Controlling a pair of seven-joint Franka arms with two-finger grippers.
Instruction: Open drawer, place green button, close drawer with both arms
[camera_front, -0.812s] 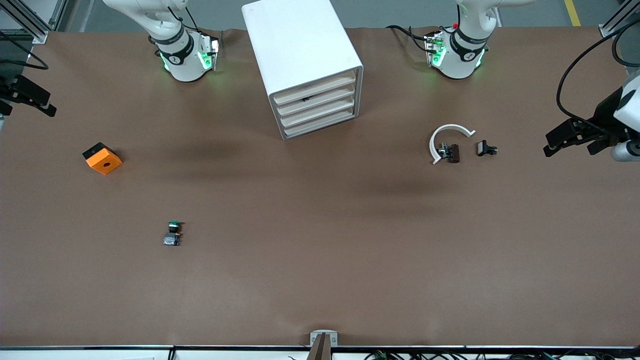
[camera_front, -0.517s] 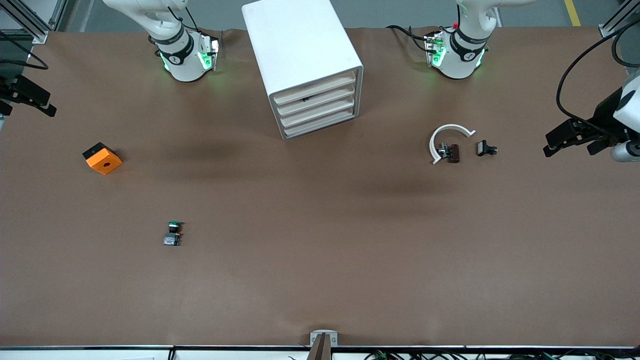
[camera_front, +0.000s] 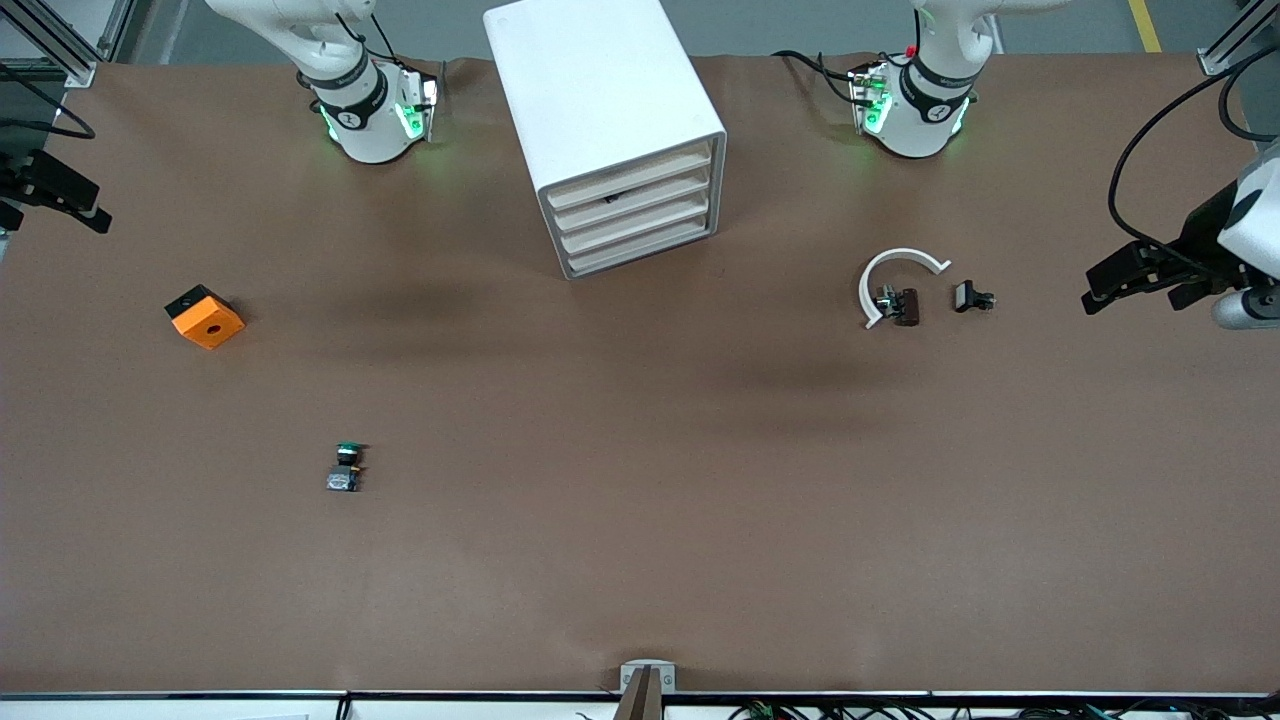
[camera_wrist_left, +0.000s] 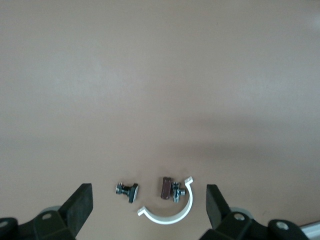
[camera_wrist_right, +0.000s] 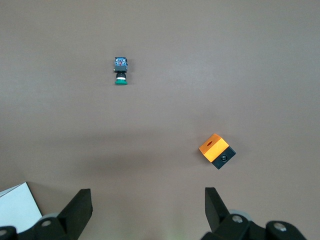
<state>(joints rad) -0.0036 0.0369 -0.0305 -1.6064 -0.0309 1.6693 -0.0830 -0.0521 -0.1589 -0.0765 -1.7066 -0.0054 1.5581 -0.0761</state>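
Note:
The white cabinet stands between the arm bases, all four cream drawers shut; the drawer is third counting down. The button, with a green cap, lies on the brown table nearer the front camera, toward the right arm's end. It also shows in the right wrist view. My right gripper hangs open and empty over the table's edge at the right arm's end. My left gripper hangs open and empty over the left arm's end, apart from the clips.
An orange block with a hole lies near the right gripper, also in the right wrist view. A white arc with a brown clip and a small black clip lie toward the left arm's end. All three show in the left wrist view, with the arc under the left gripper.
My left gripper has come down very slightly. Nothing else has moved.

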